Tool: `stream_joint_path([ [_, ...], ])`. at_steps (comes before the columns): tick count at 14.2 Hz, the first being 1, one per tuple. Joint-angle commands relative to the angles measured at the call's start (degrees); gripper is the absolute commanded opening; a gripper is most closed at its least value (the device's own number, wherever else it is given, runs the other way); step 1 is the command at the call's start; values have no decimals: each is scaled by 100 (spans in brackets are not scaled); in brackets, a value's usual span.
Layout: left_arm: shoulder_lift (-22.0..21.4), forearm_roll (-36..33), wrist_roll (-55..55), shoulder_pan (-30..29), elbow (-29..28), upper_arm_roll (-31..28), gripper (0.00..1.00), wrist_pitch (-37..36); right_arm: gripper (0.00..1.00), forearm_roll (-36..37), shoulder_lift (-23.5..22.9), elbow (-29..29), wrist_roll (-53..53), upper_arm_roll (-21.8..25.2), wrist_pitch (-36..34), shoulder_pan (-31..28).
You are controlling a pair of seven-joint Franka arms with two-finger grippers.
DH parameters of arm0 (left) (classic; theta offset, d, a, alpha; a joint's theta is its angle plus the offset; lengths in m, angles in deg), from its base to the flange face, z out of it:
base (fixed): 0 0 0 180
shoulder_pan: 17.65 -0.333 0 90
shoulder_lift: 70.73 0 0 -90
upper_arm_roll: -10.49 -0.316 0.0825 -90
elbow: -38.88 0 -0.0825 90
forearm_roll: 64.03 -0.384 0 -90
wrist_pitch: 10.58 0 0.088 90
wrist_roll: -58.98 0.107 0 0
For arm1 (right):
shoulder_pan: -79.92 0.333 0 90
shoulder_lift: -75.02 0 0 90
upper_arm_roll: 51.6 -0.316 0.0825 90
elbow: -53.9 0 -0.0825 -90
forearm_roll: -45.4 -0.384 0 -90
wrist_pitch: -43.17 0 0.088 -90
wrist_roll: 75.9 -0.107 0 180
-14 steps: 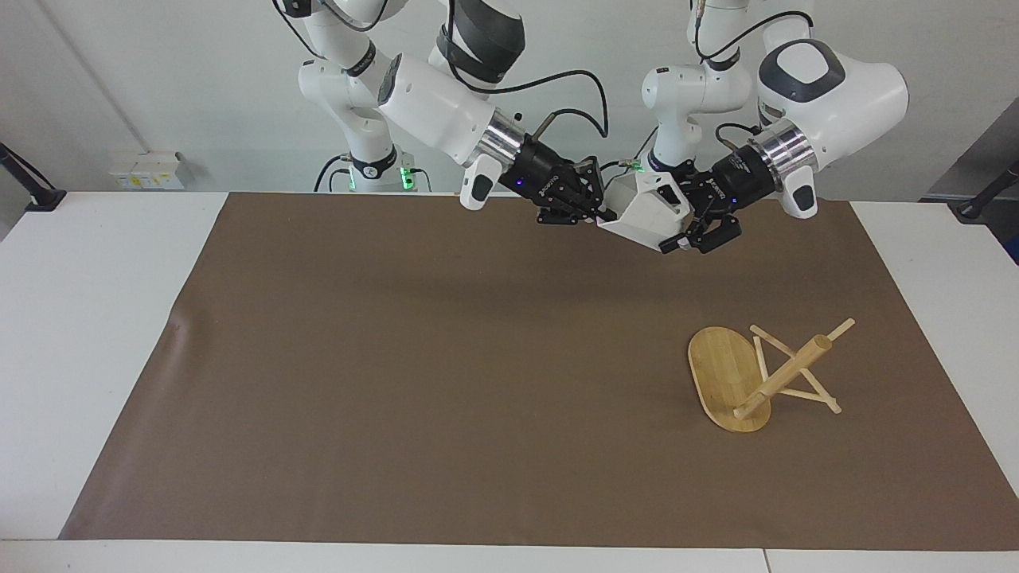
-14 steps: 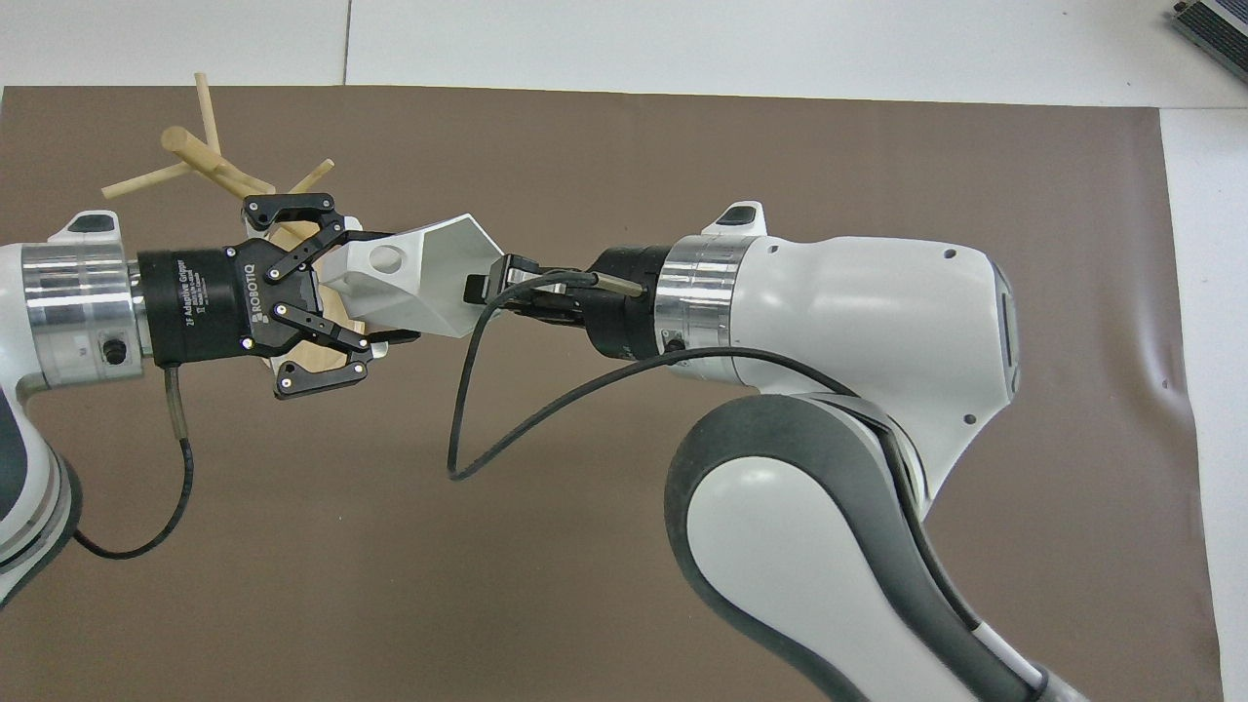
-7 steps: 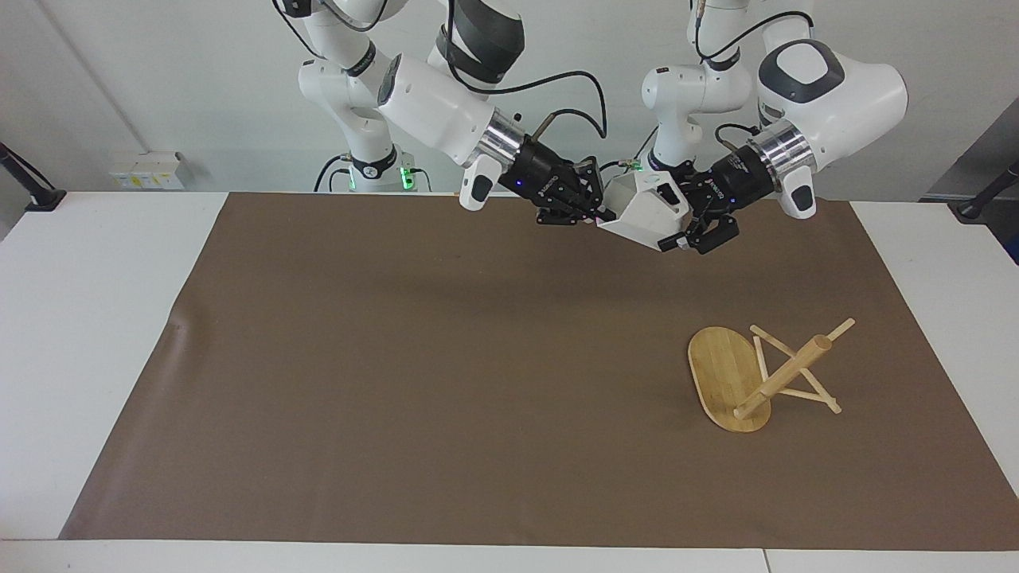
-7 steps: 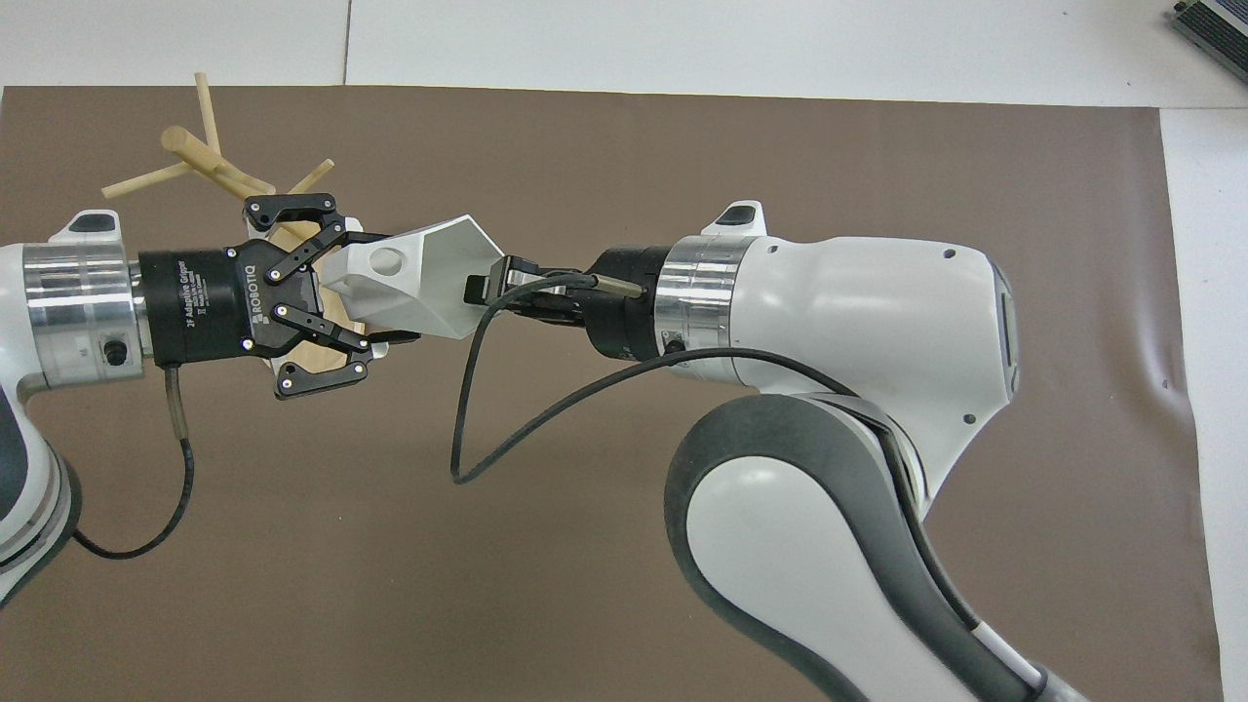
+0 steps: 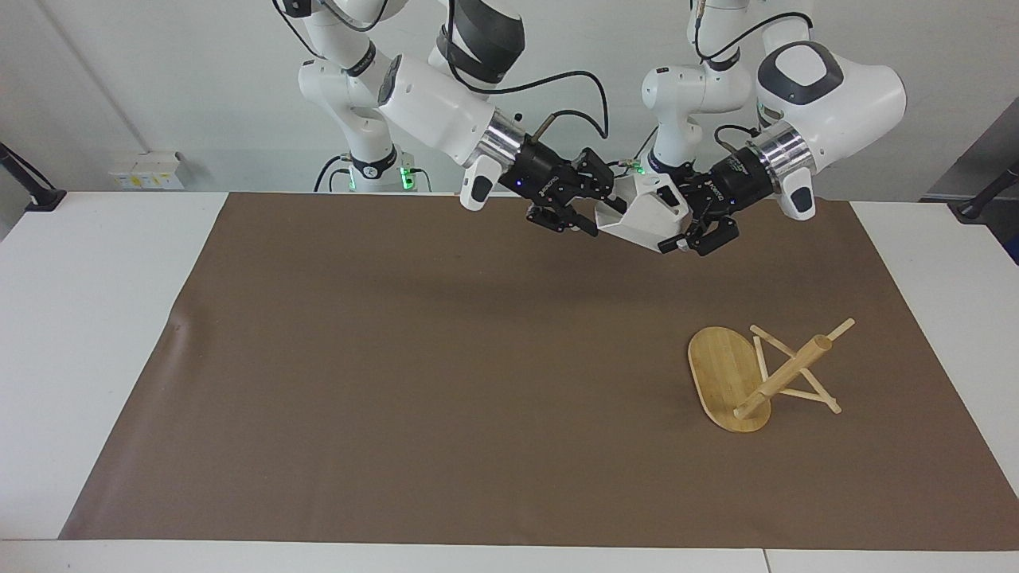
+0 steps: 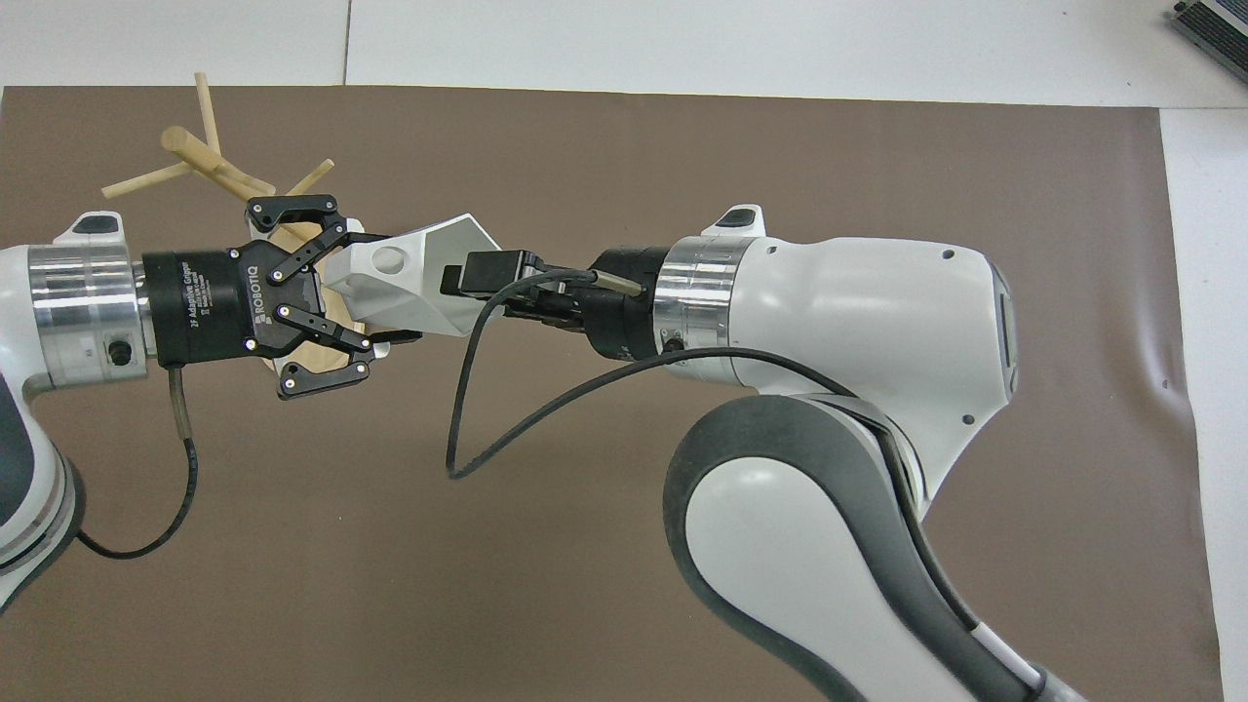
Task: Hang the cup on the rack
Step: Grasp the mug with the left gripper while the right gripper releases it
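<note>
Overhead view first, starting closest to my own bases: both of my arms reach in over the brown mat that covers the middle of the bench, and they meet in the air above the middle of the mat, well out from me.

My left end effector is pinching the cup at its handle end. The fingers are clamped on either side of the blocky handle, and its round hole shows between them. The cup lies on its side in that grip, with its hexagonal mouth turned toward my right arm.

My right end effector sits at that mouth. In the facing view its fingers stand spread, one above and one below the rim, and I cannot make out any contact with the cup. From that same view my left end effector carries the cup alone, well clear of the mat, while my right end effector hangs just beside it.

Farther out, toward my left arm's end of the bench, the rack rests on the mat, well apart from the cup. Its oval base, thick post and thin crossing pegs are all bare. From overhead, my left end effector covers part of the rack, but only by line of sight. The post looks slanted in both views, and I cannot tell whether it stands truly upright.
</note>
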Motion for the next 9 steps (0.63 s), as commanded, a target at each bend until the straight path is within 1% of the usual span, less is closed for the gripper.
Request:
stream_joint_path([
  [1,-42,-76,-48,115,-121,-54,0,82,100,-115,57,61,36,-26,96,-36],
  [4,-42,-242,-56,10,-130,-63,0,73,100,-89,57,61,27,-26,114,-45],
  [6,-42,-663,-65,1,-139,-54,0,74,100,-89,57,61,27,-26,114,-45],
  [7,-68,-700,-161,1,-217,-63,0,56,100,-89,57,69,27,-26,105,-36],
  [8,-138,-726,-510,-8,-357,-72,0,73,100,-89,57,69,36,-17,114,-45],
  [9,-165,-866,-661,-60,-402,-72,0,74,100,-71,57,78,36,0,114,-45],
])
